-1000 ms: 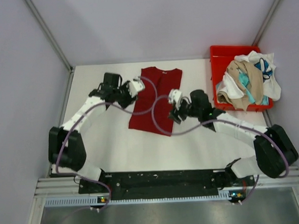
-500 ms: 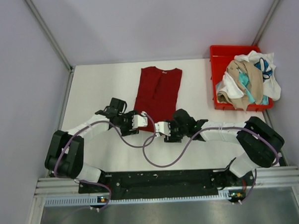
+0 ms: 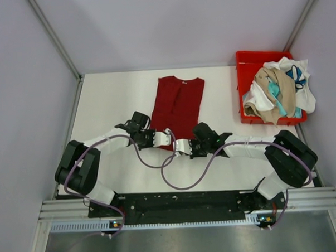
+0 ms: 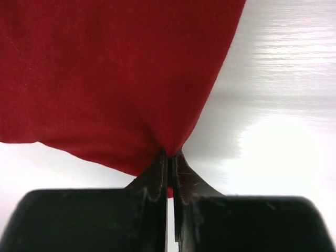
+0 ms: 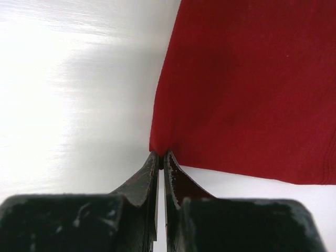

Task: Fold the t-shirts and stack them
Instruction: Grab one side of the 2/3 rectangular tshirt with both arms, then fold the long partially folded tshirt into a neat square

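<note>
Inside the red bin [image 3: 246,61] lie crumpled, heaped t-shirts [image 3: 278,93].

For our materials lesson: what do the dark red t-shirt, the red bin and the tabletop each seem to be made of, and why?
The dark red t-shirt: soft matte knit fabric, probably; it puckers where pinched. The red bin: rigid plastic, seemingly; straight walls. The tabletop: smooth white, semi-glossy laminate perhaps; streaky glare.

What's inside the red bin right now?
A heap of t-shirts, white, beige and teal, spilling over the right rim of the red bin. It covers the bin floor, so the shirt count and anything underneath cannot be seen.
</note>
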`<act>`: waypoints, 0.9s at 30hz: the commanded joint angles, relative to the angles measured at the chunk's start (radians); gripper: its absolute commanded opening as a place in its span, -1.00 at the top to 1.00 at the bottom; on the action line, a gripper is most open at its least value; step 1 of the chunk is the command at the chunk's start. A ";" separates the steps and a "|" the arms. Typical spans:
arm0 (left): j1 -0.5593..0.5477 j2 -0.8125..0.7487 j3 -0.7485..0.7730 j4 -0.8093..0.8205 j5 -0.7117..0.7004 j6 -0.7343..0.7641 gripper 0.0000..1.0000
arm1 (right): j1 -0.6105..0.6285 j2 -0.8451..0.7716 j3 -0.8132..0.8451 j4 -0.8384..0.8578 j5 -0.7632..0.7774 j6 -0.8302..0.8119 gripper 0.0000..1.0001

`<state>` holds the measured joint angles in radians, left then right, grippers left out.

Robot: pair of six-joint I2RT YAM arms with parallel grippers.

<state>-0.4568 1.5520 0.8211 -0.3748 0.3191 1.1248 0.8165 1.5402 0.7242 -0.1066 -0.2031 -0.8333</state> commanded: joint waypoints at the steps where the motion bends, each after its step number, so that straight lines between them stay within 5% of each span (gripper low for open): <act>1: -0.039 -0.104 0.012 -0.206 0.015 -0.017 1.00 | 0.019 -0.103 0.041 -0.091 -0.042 0.083 1.00; 8: -0.083 -0.300 0.053 -0.559 0.083 -0.072 1.00 | 0.139 -0.325 0.060 -0.387 0.030 0.164 1.00; 16: -0.089 -0.466 0.199 -0.843 0.204 -0.132 1.00 | 0.176 -0.635 0.101 -0.525 -0.105 0.358 1.00; 20: -0.088 -0.460 0.269 -0.771 0.085 -0.241 1.00 | 0.150 -0.672 0.107 -0.470 -0.070 0.372 1.00; 27: -0.071 -0.340 0.375 -0.469 -0.150 -0.401 1.00 | -0.120 -0.539 0.167 -0.260 -0.185 0.462 1.00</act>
<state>-0.5480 1.1458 1.1236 -1.0172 0.3309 0.8257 0.8318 0.9253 0.8074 -0.5003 -0.3222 -0.4656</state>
